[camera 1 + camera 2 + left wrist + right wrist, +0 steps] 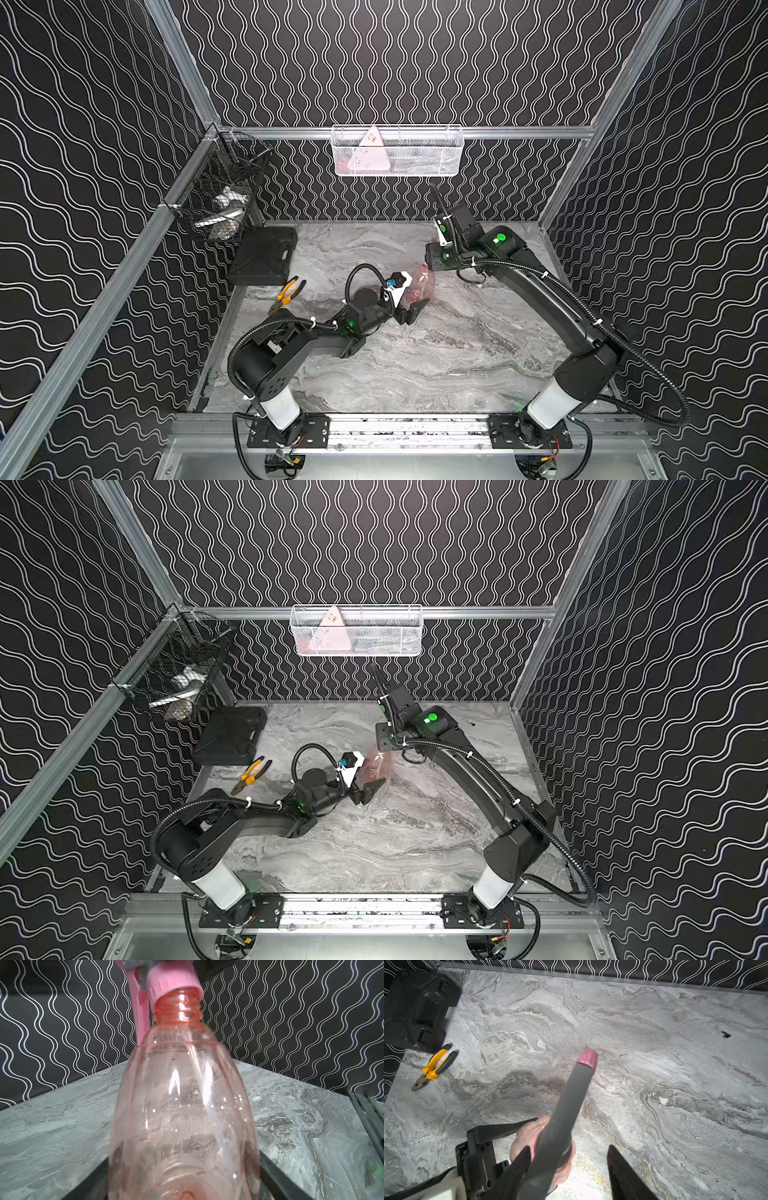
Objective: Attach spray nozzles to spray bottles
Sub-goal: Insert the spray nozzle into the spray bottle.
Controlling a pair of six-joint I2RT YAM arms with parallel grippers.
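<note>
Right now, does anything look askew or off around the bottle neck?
Yes. The spray nozzle sits crooked on the bottle: its pink collar is tilted over the neck, with threads bare below it, so it isn't seated square. Nothing spilled or damaged that I can see.

My left gripper holds the pink spray bottle near the bench's middle, with one dark finger showing along its near side. My right gripper hangs just over its neck. The pliers and a black case lie by the bench's left edge.
</note>
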